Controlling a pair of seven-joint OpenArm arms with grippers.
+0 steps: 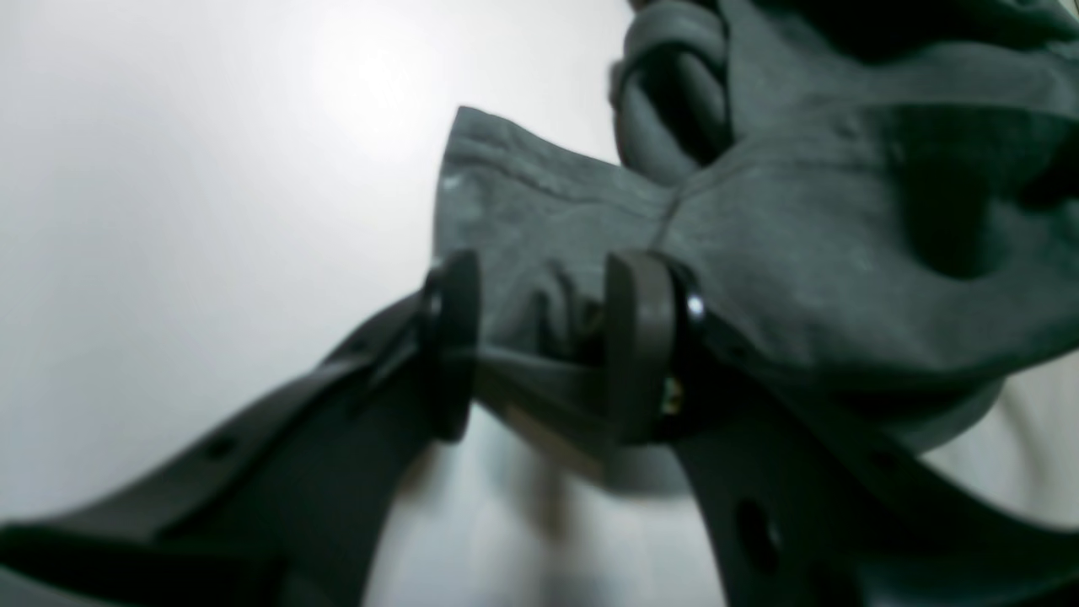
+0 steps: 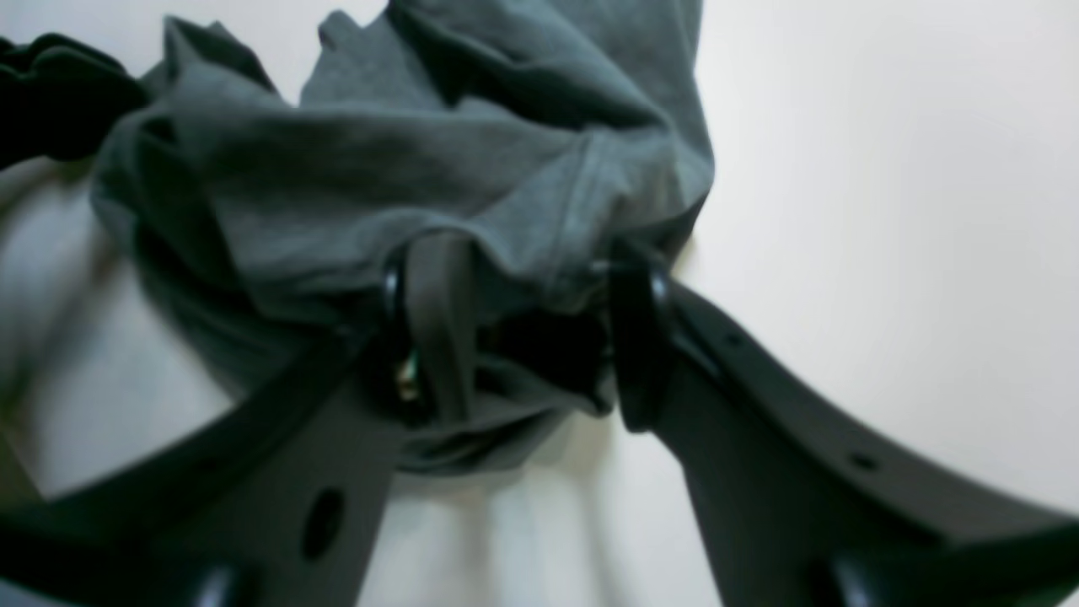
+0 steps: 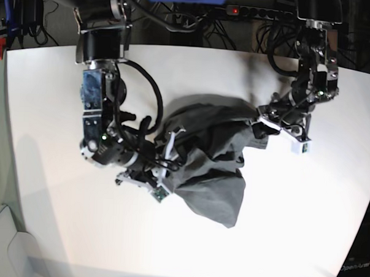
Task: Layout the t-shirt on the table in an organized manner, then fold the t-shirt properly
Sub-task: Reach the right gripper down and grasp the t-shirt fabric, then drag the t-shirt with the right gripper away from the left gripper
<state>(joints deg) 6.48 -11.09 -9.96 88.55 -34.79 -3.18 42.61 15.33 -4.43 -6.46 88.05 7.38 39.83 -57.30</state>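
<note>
Base view has the t-shirt (image 3: pixel 211 161) bunched in a crumpled heap around the middle of the table (image 3: pixel 304 211), well in from every edge, with one flatter flap trailing toward the near edge. Both arms are on it: the right gripper (image 3: pixel 165 165) bites the heap on the side toward the table's left edge, and the left gripper (image 3: pixel 262 120) has the opposite end, up toward the far right corner. Over on the left wrist camera, the left gripper (image 1: pixel 539 346) stands partly apart with a fold of grey cloth pinched between its fingers (image 1: pixel 636 346). On the right wrist camera, the right gripper (image 2: pixel 527 337) stands a bit wider, fabric bunched between its fingers (image 2: pixel 438 324) and draping over them.
</note>
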